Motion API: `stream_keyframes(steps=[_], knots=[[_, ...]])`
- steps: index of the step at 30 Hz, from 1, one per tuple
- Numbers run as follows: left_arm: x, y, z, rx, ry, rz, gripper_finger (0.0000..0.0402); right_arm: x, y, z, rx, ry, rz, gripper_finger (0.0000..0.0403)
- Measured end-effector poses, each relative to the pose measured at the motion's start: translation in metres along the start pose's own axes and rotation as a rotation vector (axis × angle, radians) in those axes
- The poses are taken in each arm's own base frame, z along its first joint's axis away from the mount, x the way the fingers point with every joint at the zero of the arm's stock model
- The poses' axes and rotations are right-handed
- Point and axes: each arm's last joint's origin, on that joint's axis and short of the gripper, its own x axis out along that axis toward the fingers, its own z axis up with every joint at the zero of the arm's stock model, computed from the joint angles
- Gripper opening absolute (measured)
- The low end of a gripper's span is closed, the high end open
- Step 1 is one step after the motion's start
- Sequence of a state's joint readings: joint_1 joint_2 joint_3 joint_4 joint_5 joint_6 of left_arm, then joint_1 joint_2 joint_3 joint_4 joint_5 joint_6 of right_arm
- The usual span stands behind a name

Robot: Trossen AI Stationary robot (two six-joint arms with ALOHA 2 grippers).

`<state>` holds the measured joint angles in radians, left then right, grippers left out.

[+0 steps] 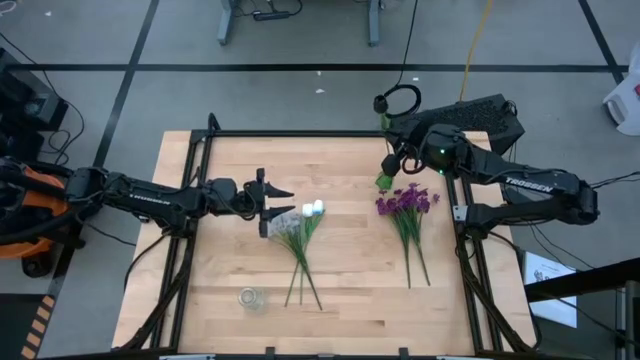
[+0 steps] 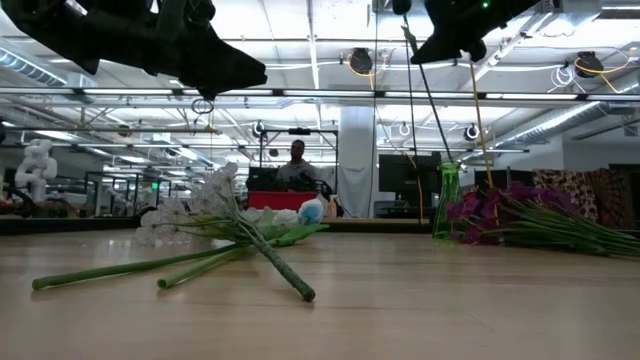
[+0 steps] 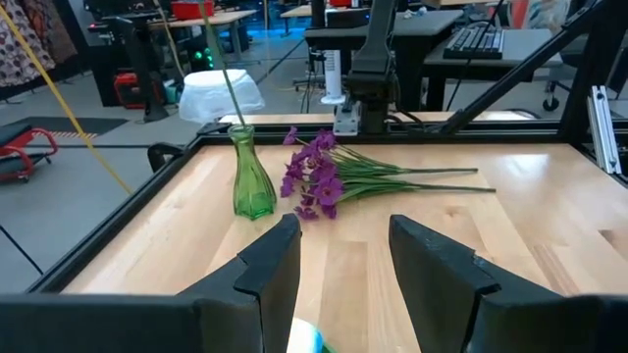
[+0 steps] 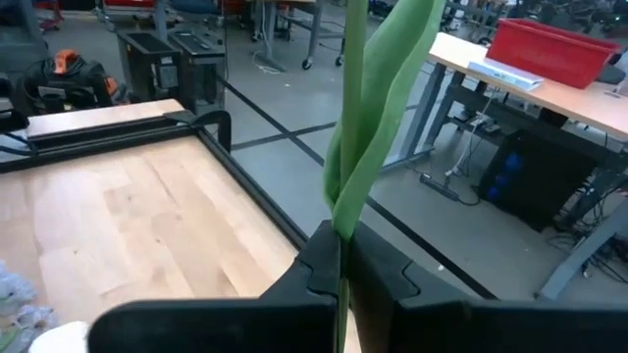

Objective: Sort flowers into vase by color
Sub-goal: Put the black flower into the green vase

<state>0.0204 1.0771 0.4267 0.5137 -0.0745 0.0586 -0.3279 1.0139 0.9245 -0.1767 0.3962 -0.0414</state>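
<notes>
Here the right gripper (image 4: 341, 257) hangs directly above the green vase (image 3: 253, 175), its fingers pinched shut on a green stem (image 4: 345, 118) whose long axis leans clearly off vertical, the lower end reaching toward the vase's neck; so the coming move turns on that slanting line, stem over mouth, and I judge a plain descent should seat it; just beside the vase lies the purple bunch (image 1: 406, 203), blossoms toward the vase and stems trailing away from it; well apart from the vase, across the table (image 1: 350, 300), the left gripper (image 1: 280, 206) hovers with fingers spread and empty over the white flowers (image 1: 312, 209); a clear glass vase (image 1: 250, 297) stands farthest from the green one.
</notes>
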Motion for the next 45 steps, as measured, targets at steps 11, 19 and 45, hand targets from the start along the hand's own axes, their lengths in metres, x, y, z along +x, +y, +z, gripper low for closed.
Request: stream_keyframes(steps=[11,19,45], knots=[[0.0,0.0,0.0,0.0,0.0,0.0,0.0164,0.007,0.003,-0.002,-0.01,0.007,0.0,0.0002],[0.0,0.0,0.0,0.001,0.0,0.0,0.0164,0.01,0.004,-0.01,-0.006,0.018,-0.009,0.0002],[0.0,0.0,0.0,0.008,0.001,0.0,0.0164,0.023,0.01,-0.069,0.068,0.007,-0.082,0.0002]])
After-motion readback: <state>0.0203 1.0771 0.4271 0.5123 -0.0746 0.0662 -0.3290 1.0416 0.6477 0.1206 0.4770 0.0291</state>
